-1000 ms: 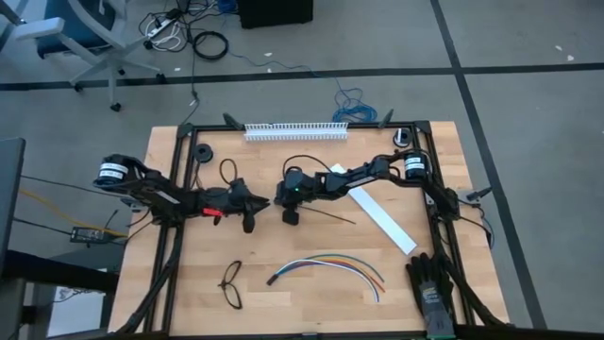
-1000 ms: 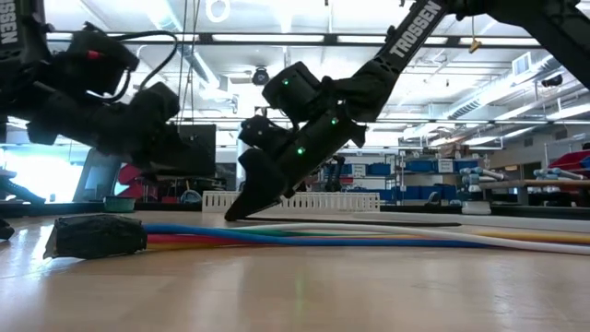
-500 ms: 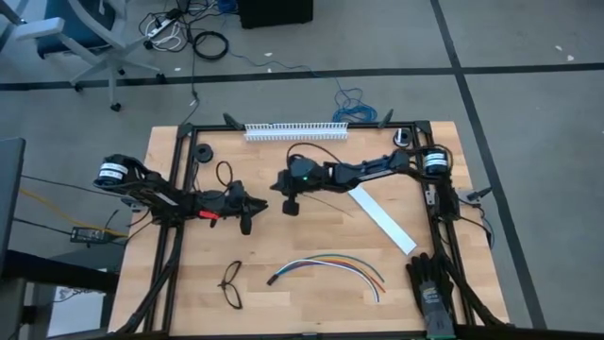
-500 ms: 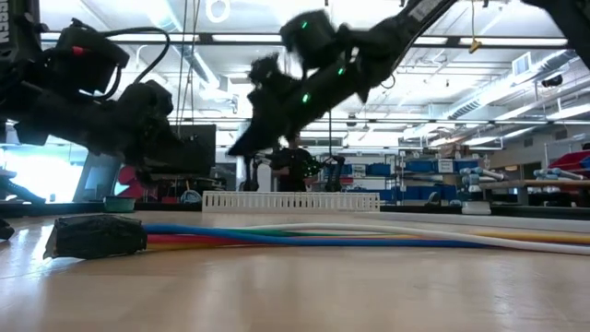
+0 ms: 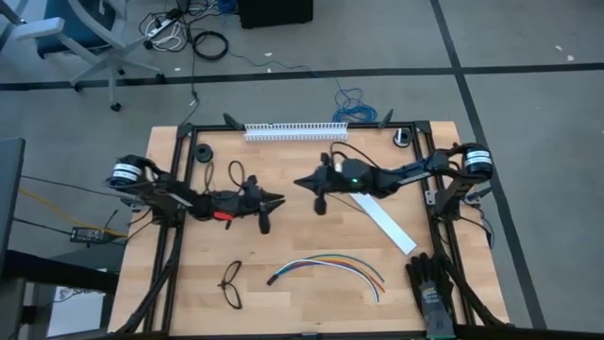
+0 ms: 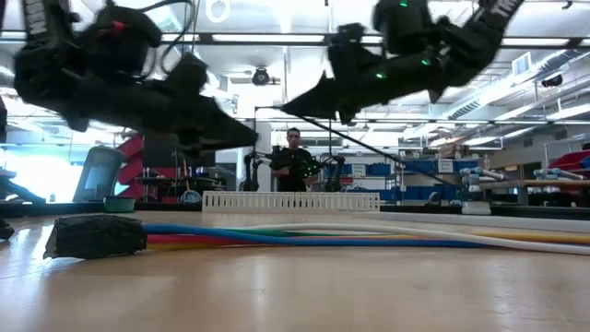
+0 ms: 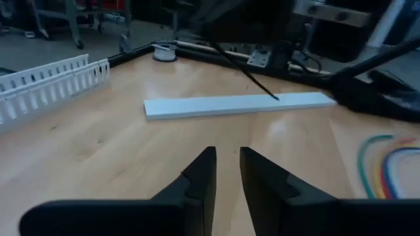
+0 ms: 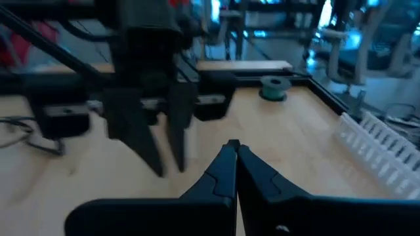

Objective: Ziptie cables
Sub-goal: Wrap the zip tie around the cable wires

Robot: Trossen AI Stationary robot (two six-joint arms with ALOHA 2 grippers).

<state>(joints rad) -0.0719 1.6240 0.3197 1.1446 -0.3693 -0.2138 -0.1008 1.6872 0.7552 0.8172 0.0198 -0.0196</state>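
Note:
The cables (image 5: pixel 330 266) lie in a curved bundle near the table's front edge, dark end (image 6: pixel 92 237) on the wood; they also show in the left wrist view as cables (image 7: pixel 384 164). My right gripper (image 5: pixel 298 182) hovers above the table's middle, pointing toward the left edge, shut on the ziptie (image 6: pixel 355 143), a thin dark strip. My left gripper (image 5: pixel 281 199) faces it from the left, a short way off, its fingers (image 7: pixel 203 174) narrowly open with nothing between them. My right gripper pinches one end of the ziptie (image 7: pixel 216 47) between its two fingertips. The fingers lie about level and point toward the table's left edge. The strip slants down and back under the arm, and its free end (image 6: pixel 404 167) hangs clear of the table.
A wide flat white strip (image 5: pixel 382 219) lies right of centre and a white slotted duct (image 5: pixel 295 130) along the far edge. Black glasses (image 5: pixel 231 283) lie front left, a black glove (image 5: pixel 434 288) front right. A person (image 6: pixel 293 161) stands in the room behind.
My right gripper has risen from the table and drawn back toward the right edge, tipping from pointing down to nearly level. The ziptie has come up off the table with it and now hangs slanting. My left gripper has moved a little toward the right edge.

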